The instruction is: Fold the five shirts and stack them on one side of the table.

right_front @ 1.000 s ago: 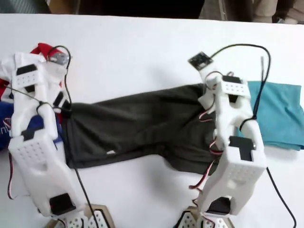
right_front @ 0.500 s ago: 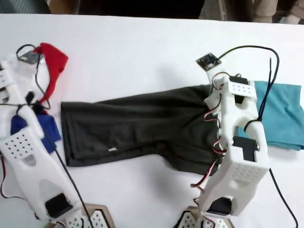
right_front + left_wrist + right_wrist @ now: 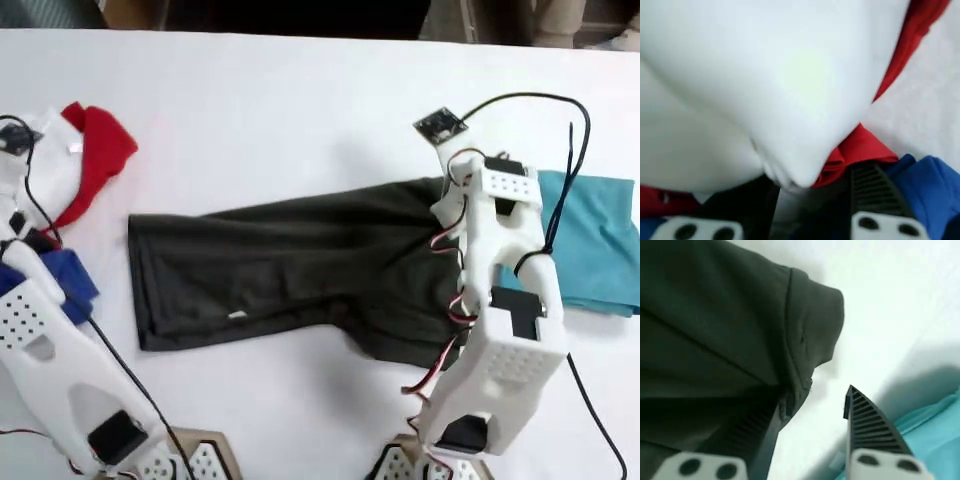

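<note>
A: Where are the shirts seen?

B: A dark shirt (image 3: 300, 260) is laid lengthwise across the middle of the white surface (image 3: 300, 90). It is creased, and its right end is covered by the right arm (image 3: 505, 320). A teal shirt (image 3: 600, 240) lies flat just beside that arm and is cut off at the high view's edge. A red shirt (image 3: 100, 150), a white shirt (image 3: 45, 170) and a blue shirt (image 3: 70, 280) are bunched together at the left side, partly hidden by the left arm (image 3: 50, 370).

A: Can any writing be read?

B: A small pale tag (image 3: 232, 318) is seen on the dark shirt near its lower hem. Its print is too small to be made out.

A: And the grippers?

B: The right gripper (image 3: 815, 400) is held open. One jaw is set at the dark shirt's edge and the other over bare surface, with teal cloth nearby. The left gripper (image 3: 815, 182) is likewise spread apart. A fold of the white shirt is seen between its jaws, with red and blue cloth beside it. Whether any cloth is touched cannot be told.
</note>
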Available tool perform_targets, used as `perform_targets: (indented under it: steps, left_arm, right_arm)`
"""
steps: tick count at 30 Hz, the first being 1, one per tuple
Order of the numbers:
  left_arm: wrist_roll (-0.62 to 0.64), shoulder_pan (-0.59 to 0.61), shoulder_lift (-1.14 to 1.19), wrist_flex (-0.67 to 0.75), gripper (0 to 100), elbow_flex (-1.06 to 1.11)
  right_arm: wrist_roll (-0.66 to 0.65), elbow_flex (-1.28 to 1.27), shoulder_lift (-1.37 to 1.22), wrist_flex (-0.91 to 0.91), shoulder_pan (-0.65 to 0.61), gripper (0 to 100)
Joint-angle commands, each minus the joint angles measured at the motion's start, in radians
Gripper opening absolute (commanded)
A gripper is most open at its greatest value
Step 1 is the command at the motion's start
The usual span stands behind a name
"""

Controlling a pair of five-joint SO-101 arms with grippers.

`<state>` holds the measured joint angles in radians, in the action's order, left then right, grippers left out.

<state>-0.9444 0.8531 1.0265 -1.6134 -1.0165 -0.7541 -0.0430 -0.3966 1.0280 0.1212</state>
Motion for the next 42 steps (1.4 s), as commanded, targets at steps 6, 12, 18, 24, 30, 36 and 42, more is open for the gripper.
perform_targets:
  steps: [6,12,18,24,30,36,42]
  left_arm:
    - [0.097,-0.157,-0.284,-0.172,20,-0.035]
    - [0.203,-0.336,-0.474,-0.175,20,0.033]
    - [0.272,-0.529,-0.666,-0.173,20,0.460]
    - [0.258,-0.555,-0.919,-0.095,20,0.877]
    - [0.189,-0.483,-1.094,0.071,20,1.300]
    - [0.184,-0.466,-1.198,0.238,20,1.632]
    - [0.170,-0.443,-1.263,0.393,20,1.833]
  right_arm:
    - [0.002,0.288,0.064,0.176,-0.036,18.3]
    - [0.006,0.379,0.061,0.150,-0.065,18.3]
    - [0.008,0.385,-0.070,0.139,-0.088,18.0]
    - [0.058,0.390,-0.119,0.127,-0.131,18.0]
    - [0.061,0.388,-0.154,0.093,-0.166,18.0]
    - [0.061,0.388,-0.219,0.084,-0.166,18.0]
    - [0.058,0.390,-0.251,0.045,-0.143,18.0]
